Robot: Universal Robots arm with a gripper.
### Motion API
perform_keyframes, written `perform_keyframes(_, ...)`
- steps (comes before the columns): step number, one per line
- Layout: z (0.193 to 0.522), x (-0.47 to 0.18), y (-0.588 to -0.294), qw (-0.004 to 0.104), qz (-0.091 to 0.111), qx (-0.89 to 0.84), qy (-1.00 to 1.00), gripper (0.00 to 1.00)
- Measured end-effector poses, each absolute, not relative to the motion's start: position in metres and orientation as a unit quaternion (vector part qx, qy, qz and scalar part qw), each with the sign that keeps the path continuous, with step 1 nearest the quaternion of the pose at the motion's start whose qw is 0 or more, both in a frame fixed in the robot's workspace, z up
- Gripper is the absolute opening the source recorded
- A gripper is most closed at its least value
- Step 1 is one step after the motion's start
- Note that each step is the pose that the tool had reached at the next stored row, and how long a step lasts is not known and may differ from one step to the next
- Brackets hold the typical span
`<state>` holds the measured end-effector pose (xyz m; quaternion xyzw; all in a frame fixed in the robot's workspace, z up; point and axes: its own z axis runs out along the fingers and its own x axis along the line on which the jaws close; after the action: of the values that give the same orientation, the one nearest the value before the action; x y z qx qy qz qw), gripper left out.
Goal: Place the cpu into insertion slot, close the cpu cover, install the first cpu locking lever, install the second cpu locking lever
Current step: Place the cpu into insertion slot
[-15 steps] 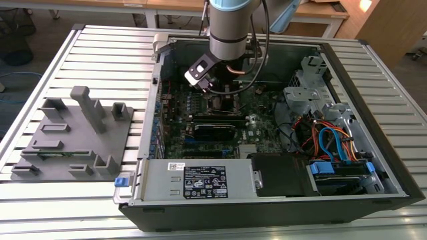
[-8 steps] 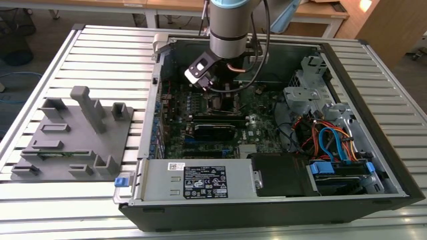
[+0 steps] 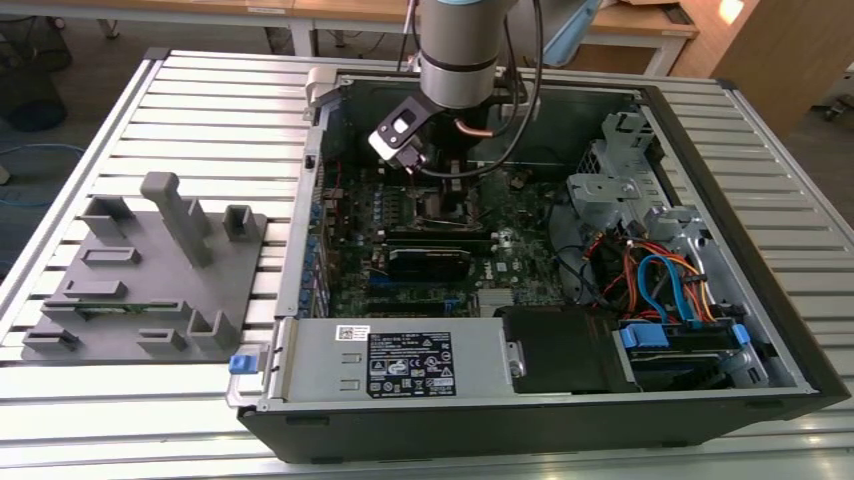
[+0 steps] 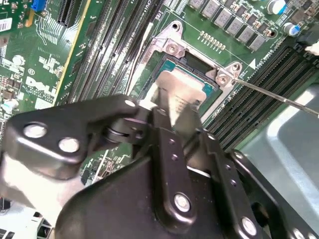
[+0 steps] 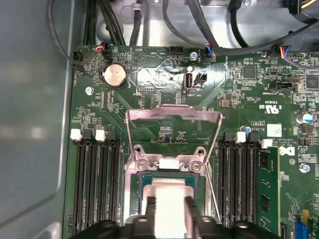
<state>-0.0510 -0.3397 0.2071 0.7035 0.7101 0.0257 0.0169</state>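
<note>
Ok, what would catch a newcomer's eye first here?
In the exterior view, the arm reaches down into the open computer case on the slatted table. In both wrist views, the gripper is part open over the silvery cpu in the slot, and the cover is hinged open at the slot's edge.

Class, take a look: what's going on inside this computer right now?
A robot arm reaches into an open computer case. Its claw is still part open over the cpu, which lies in the insertion slot. The cpu cover is swung open off the slot, so nothing is closed or locked yet.
</note>
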Motion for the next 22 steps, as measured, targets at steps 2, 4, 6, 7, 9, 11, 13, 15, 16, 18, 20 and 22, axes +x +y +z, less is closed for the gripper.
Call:
perform_keyframes(2,0.2071,-0.051,-0.3397,0.017,0.026,0.703,0.71,0.29)
perform_keyframes(4,0.2072,-0.051,-0.3397,0.017,0.026,0.703,0.71,0.23)
perform_keyframes(6,0.2073,-0.051,-0.3397,0.017,0.026,0.703,0.71,0.23)
perform_keyframes(7,0.2073,-0.0511,-0.3397,0.017,0.026,0.703,0.71,0.23)
perform_keyframes(9,0.2073,-0.0513,-0.3397,0.017,0.026,0.703,0.71,0.23)
perform_keyframes(11,0.2073,-0.0517,-0.3397,0.017,0.026,0.703,0.71,0.23)
perform_keyframes(13,0.2073,-0.0521,-0.3397,0.017,0.026,0.703,0.71,0.23)
perform_keyframes(15,0.2073,-0.0522,-0.3397,0.017,0.026,0.703,0.71,0.23)
perform_keyframes(16,0.2073,-0.0522,-0.3397,0.017,0.026,0.703,0.71,0.23)
perform_keyframes(18,0.2073,-0.0523,-0.3397,0.017,0.026,0.703,0.71,0.23)
perform_keyframes(20,0.2085,-0.0524,-0.3398,0.017,0.025,0.703,0.71,0.23)
perform_keyframes(22,0.2108,-0.0522,-0.3397,0.016,0.024,0.704,0.71,0.22)
